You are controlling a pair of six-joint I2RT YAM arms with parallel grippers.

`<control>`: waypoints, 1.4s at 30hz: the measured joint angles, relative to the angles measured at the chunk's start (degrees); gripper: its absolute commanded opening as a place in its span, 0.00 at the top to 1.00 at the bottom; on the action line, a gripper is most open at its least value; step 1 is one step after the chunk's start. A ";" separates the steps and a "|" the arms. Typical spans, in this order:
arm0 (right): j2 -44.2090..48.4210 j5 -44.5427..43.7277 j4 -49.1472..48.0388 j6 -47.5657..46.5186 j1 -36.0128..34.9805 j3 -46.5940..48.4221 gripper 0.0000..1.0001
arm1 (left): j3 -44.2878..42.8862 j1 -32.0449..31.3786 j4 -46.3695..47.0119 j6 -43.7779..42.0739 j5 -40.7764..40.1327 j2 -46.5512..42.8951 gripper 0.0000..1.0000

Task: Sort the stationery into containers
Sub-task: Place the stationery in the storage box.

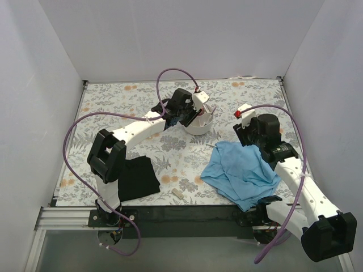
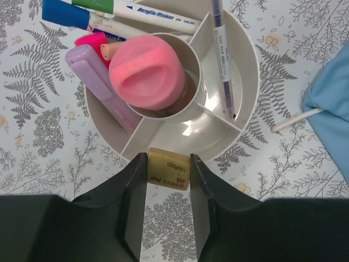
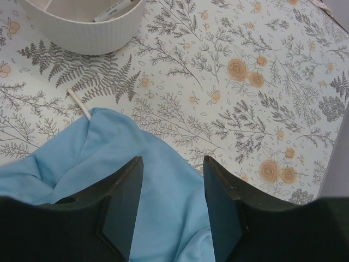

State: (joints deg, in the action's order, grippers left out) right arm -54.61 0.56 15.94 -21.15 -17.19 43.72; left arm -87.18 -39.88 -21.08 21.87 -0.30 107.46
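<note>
My left gripper [image 2: 169,164] is shut on a tan eraser block [image 2: 169,168] and holds it at the near rim of the white round organiser [image 2: 248,60]. The organiser holds a jar with a round pink lid [image 2: 147,73] in its centre cup, a purple highlighter [image 2: 95,82], blue and green capped markers [image 2: 82,16] and a thin pen [image 2: 222,54]. In the top view the organiser [image 1: 198,126] sits mid-table under the left gripper [image 1: 187,116]. My right gripper [image 3: 172,166] is open and empty above the blue cloth [image 3: 109,180]. Another pale eraser [image 1: 177,194] lies near the front edge.
A blue cloth [image 1: 241,173] lies at the right front, a black cloth [image 1: 138,177] at the left front. A thin white stick [image 2: 294,119] pokes out from under the blue cloth beside the organiser; it also shows in the right wrist view [image 3: 79,103]. White walls enclose the table.
</note>
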 measured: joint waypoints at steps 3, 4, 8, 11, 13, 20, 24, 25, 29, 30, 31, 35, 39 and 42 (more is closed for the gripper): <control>-0.22 -0.02 -0.28 0.09 0.44 0.00 0.44 | 0.00 0.00 0.55 0.66 0.55 0.02 1.00; -0.28 0.00 -0.26 0.17 0.63 0.00 0.43 | 0.00 -0.04 0.70 1.11 0.57 0.04 1.00; -0.87 0.00 -0.44 0.24 0.76 0.02 0.43 | 0.15 -0.02 2.45 2.91 0.70 0.09 1.00; -1.18 0.00 -0.48 0.26 0.87 0.11 0.44 | 0.61 0.02 4.22 4.31 0.72 0.11 1.00; -1.25 0.02 -0.52 0.33 0.98 0.11 0.44 | 0.96 0.09 5.18 5.29 0.74 0.20 0.98; -1.29 0.02 -0.68 0.44 1.05 0.11 0.43 | 1.27 0.31 6.58 8.00 -0.22 2.01 0.75; -1.27 0.02 -0.68 0.44 1.05 0.11 0.44 | 1.33 0.35 6.60 8.81 -0.90 2.64 0.61; -1.27 0.02 -0.68 0.44 1.05 0.11 0.43 | 1.33 0.35 6.60 8.96 -1.07 2.71 0.57; -1.27 0.02 -0.68 0.61 1.05 0.11 0.43 | 1.33 0.35 6.54 9.40 -1.95 2.73 0.42; -1.27 0.04 -0.68 0.66 1.05 0.11 0.44 | 1.42 0.35 6.54 9.44 -2.10 2.73 0.39; -1.27 0.04 -0.68 0.68 1.05 0.11 0.43 | 1.68 0.35 6.54 9.55 -2.32 2.67 0.38; -1.27 0.07 -0.68 0.85 1.05 0.11 0.44 | 3.76 0.35 6.10 9.92 -2.73 1.20 0.38; -1.27 0.09 -0.68 1.05 1.05 0.11 0.44 | 4.70 0.35 5.40 10.03 -3.26 -1.38 0.38; -1.27 0.07 -0.57 1.05 1.07 0.33 0.44 | 5.81 0.42 4.72 9.94 -3.82 -5.16 0.38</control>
State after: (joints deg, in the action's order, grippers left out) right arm -55.88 0.62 15.38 -20.10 -16.12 44.05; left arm -81.36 -39.46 -16.36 31.81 -4.12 102.30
